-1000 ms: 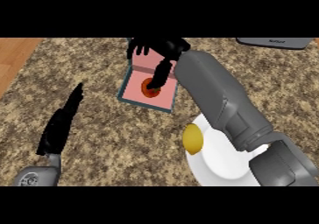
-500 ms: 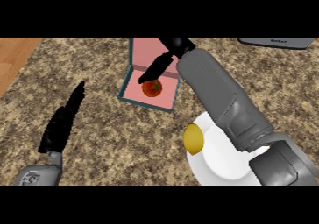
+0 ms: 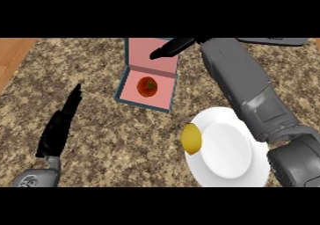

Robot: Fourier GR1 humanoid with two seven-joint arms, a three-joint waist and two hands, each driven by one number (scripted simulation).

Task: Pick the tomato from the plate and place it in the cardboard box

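The red tomato [image 3: 147, 86] lies inside the pink cardboard box [image 3: 132, 97], whose lid stands open at the far side. My right hand [image 3: 170, 47] hovers over the lid, above and to the right of the tomato, fingers straight and open, holding nothing. The white plate [image 3: 237, 154] sits at the lower right, partly under my right forearm, and holds a yellow fruit [image 3: 191, 138] at its left rim. At the lower left my left hand [image 3: 60, 124] rests open with its fingers pointing up.
A grey appliance [image 3: 279, 41] peeks in at the top right corner. The counter's wooden edge [image 3: 10, 52] shows at the top left. Speckled countertop [image 3: 97, 66] lies between the box and my left hand.
My right hand opened, left the tomato in the box and drew back up and to the right over the lid. The left hand stayed still.
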